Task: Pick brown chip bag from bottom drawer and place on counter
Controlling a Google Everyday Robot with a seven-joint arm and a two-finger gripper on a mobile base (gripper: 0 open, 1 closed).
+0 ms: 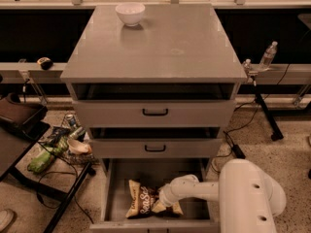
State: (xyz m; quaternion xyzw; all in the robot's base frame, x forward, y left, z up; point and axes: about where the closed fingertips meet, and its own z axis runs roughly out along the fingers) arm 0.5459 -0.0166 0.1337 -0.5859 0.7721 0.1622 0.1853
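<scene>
The bottom drawer [119, 178] stands pulled open under the two upper drawers. The brown chip bag [142, 201] lies on its grey floor near the front, dark brown with cream-yellow ends and white script. My white arm reaches into the drawer from the right, and my gripper [162, 204] is down at the bag's right end, touching or over it. The gripper's tips are hidden by the arm and the bag. The counter [165, 40] is the grey top of the cabinet, well above the gripper.
A white bowl [130, 13] sits at the counter's back left. A dark side table [14, 130] and clutter on the floor [53, 147] lie to the left. A water bottle [267, 56] stands on the rail at right. My arm's white body [248, 198] fills the lower right.
</scene>
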